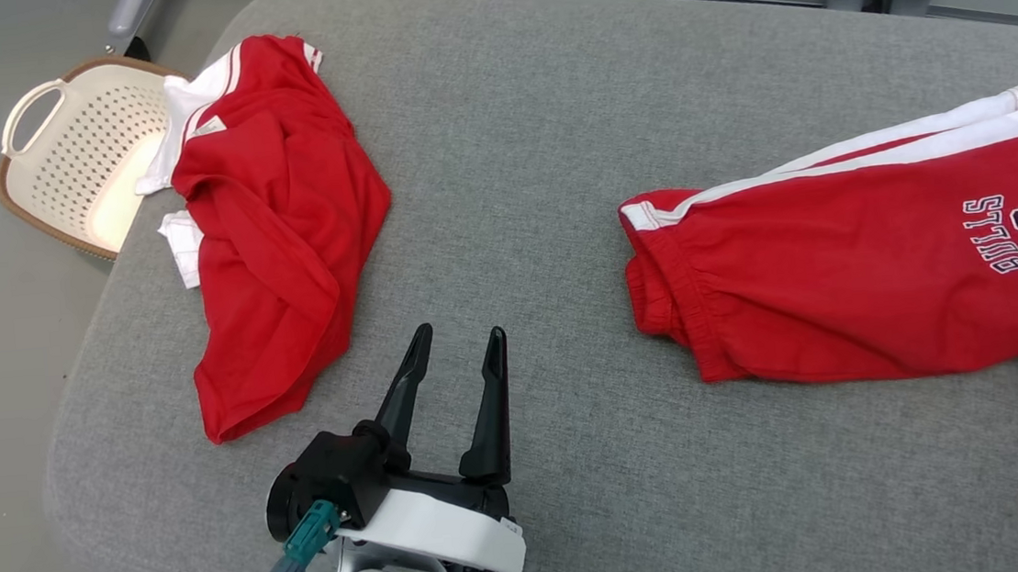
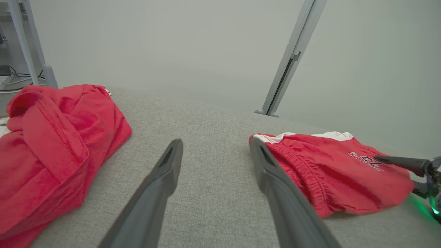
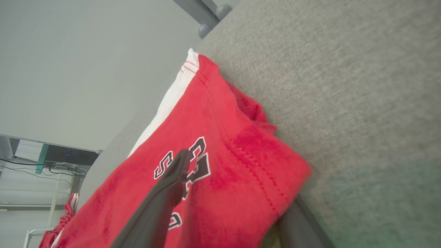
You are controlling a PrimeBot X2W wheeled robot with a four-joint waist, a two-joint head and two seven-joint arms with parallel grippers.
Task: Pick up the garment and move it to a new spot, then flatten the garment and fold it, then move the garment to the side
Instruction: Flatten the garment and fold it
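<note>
Red shorts (image 1: 851,293): folded; likely move-aside step.
Right gripper (image 3: 237,182): wide, straddling hem; next, pinch and drag.
Left gripper (image 1: 459,341): wide, empty.

Grey fabric-covered padded surface (image 1: 537,182) with rounded corners, crumpled red and white garment (image 1: 282,214) lying at its far left corner, reaching the edge, folded red shorts (image 1: 841,285) with white stripes lying flat at its right, well apart

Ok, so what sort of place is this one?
Probably a lab or test room staged for laundry folding: a grey padded table, a cream laundry basket beside it, and a metal post against bare walls.
</note>
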